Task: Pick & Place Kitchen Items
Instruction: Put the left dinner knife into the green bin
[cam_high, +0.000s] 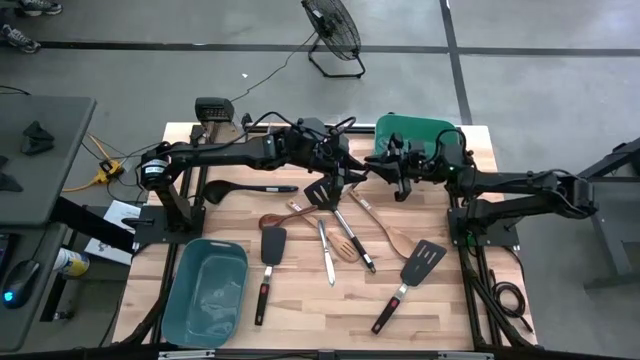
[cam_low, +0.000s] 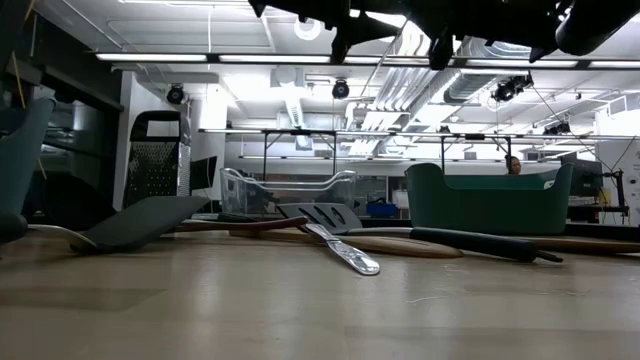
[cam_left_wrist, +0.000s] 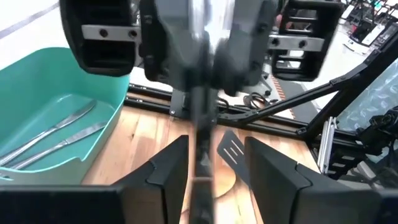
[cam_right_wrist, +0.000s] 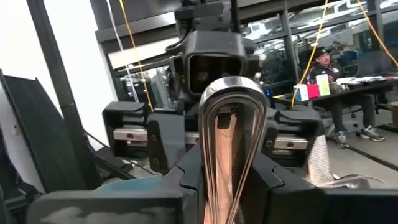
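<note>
1. Left gripper (cam_left_wrist: 216, 144) mid-table, above the boards, facing right gripper (cam_right_wrist: 231, 171) nose to nose.
2. Right fingers clamped on the rounded handle of a metal utensil (cam_right_wrist: 231, 140); utensil held in the air between the two grippers.
3. Left fingers parted, a gap each side of the utensil's shaft, not pinching it.
4. Green tub (cam_high: 425, 125) at the far edge behind the right gripper, two silvery pieces (cam_left_wrist: 53, 134) lying inside.
5. Teal tub (cam_high: 215, 243) at the near left corner.
6. Loose on the table: black ladle (cam_high: 240, 188), red-trimmed black turner (cam_high: 268, 260), slotted black turner (cam_high: 410, 275), wooden spoon (cam_high: 385, 230), slotted wooden spatula (cam_high: 342, 246), silvery piece (cam_high: 326, 252).
</note>
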